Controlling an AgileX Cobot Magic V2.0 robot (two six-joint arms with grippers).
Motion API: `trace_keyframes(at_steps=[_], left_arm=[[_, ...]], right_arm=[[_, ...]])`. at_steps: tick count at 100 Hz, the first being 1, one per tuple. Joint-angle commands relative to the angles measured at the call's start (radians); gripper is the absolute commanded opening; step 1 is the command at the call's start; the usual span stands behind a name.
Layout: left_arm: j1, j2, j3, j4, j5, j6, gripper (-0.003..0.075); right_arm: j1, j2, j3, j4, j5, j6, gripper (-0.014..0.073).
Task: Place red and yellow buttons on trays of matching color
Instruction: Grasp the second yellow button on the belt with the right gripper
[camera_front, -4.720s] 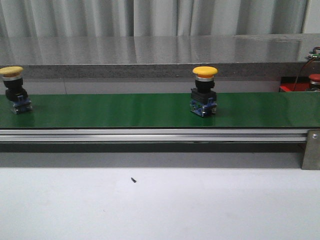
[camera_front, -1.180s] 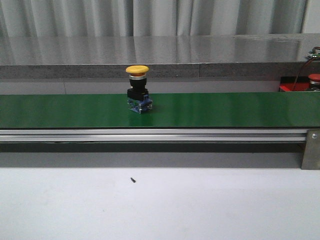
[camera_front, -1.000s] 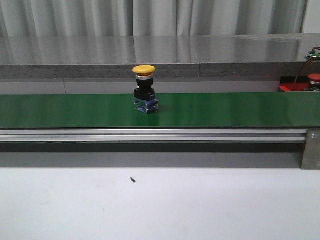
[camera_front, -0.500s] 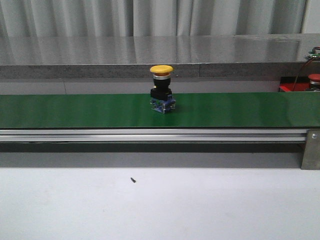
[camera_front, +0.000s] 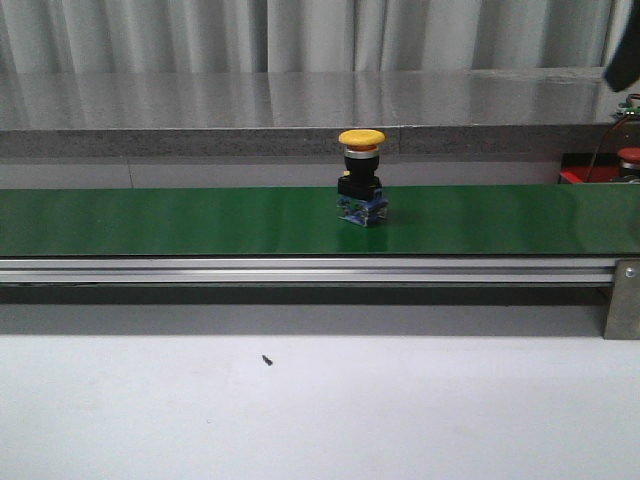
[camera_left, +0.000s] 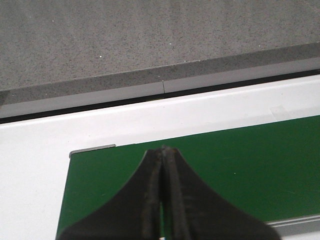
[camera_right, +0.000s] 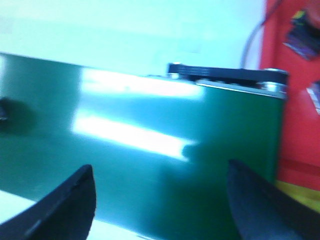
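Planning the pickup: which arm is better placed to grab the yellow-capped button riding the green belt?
Probably the right. Its fingers are spread wide over the green conveyor belt's end beside the flat red tray. The left gripper is shut over the opposite end, away from the yellow-capped button.

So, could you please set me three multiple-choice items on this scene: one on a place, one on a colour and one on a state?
1. Where does the button stand?
A. on the green belt
B. on the white table
C. on the red tray

2. What colour is its cap?
A. red
B. yellow
C. blue

3. How are the left gripper fingers?
A. wide apart
B. holding a button
C. pressed together, empty

Answers:
1 A, its base rests on the belt.
2 B, the domed top is yellow.
3 C, the wrist view shows no gap.
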Motion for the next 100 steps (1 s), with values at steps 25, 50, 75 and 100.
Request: trace_keyframes(at_steps=[25,50,75,100], left_arm=[[0.001,-0.010,-0.027,-0.019,-0.070,-0.004,-0.0020],[0.001,-0.010,-0.027,-0.019,-0.070,-0.004,-0.0020],[0.001,-0.010,-0.027,-0.019,-0.070,-0.004,-0.0020],[0.001,-0.010,-0.027,-0.019,-0.070,-0.004,-0.0020]], right_arm=[[0.287,-0.019,-0.031,-0.013,-0.067,-0.041,0.0548],[0.341,0.043,-0.059,-0.027,-0.056,-0.041,0.0548],[0.346,0.131,-0.145,-0.026,-0.028,-0.041,0.0548],[0.346,0.225,-0.217,-0.027,-0.020,-0.041,0.0548]])
